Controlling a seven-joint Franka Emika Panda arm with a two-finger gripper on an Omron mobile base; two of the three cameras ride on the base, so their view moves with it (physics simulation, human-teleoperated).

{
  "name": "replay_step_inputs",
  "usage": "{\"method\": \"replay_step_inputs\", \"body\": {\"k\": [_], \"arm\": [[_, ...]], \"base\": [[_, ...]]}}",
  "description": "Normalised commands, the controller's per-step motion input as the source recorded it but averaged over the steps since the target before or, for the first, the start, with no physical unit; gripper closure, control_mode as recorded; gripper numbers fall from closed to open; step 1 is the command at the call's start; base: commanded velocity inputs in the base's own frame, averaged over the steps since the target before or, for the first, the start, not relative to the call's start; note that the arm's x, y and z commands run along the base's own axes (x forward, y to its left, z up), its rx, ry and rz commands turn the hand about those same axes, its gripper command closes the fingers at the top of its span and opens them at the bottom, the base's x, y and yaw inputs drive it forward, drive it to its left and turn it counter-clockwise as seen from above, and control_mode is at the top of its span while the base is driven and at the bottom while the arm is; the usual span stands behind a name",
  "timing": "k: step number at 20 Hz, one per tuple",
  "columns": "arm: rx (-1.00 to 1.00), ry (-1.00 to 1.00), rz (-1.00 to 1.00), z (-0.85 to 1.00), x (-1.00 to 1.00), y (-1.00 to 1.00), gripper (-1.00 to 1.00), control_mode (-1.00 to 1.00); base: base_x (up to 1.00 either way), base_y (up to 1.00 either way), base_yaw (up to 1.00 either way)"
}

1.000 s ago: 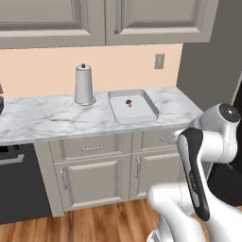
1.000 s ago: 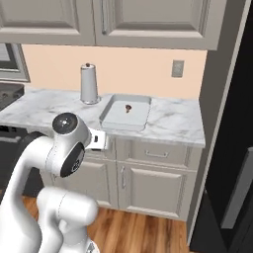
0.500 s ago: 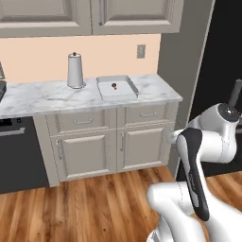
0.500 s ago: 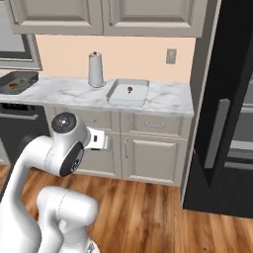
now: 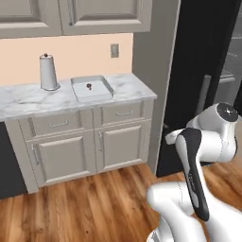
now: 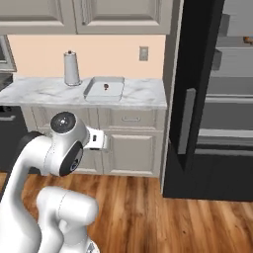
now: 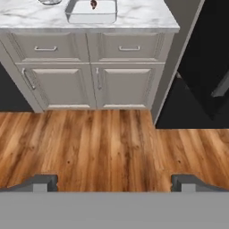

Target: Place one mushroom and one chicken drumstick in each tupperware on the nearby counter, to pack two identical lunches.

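Tupperware (image 7: 91,11) sits on the counter (image 7: 134,18) well beyond the gripper (image 7: 114,182), whose two dark fingertips stand wide apart in the hand view with nothing between them — only wooden floor (image 7: 89,143) lies under them. The hand is empty and nowhere near the tray.

Over the last second the whole scene has shifted in both base views: the counter and cabinets (image 5: 80,142) have shrunk and slid to the left, and the dark refrigerator (image 6: 207,99) has come into the right side of the frame. That is the base driving back and turning, not the things moving. It probably means the robot is heading off to fetch more food, with this tray only partly packed.

One mushroom (image 5: 88,86) lies inside the tupperware, near the middle of it; no drumstick is visible there. The mushroom is too small to tell which way its cap points. The tray's long axis seems to run from the counter's front edge toward the wall — though the angle makes that uncertain. A tall grey canister (image 5: 48,72) stands just left of it.
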Motion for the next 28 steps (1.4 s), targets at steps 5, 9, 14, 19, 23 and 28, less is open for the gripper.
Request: {"method": "replay_step_inputs", "body": {"k": [5,9,14,19,23,28], "arm": [[0.0,0.0,0.0,0.0,0.0,0.0,-1.0,1.0],[0.0,0.0,0.0,0.0,0.0,0.0,-1.0,1.0],[0.0,0.0,0.0,0.0,0.0,0.0,-1.0,1.0],[0.0,0.0,0.0,0.0,0.0,0.0,-1.0,1.0],[0.0,0.0,0.0,0.0,0.0,0.0,-1.0,1.0],[0.0,0.0,0.0,0.0,0.0,0.0,-1.0,1.0]], "base": [[-0.03,-1.0,-0.52],[0.0,-0.99,-0.53],[0.02,-0.8,-0.4],[0.14,-0.63,-0.09],[0.25,-0.6,0.29],[0.39,-0.6,0.45]]}}
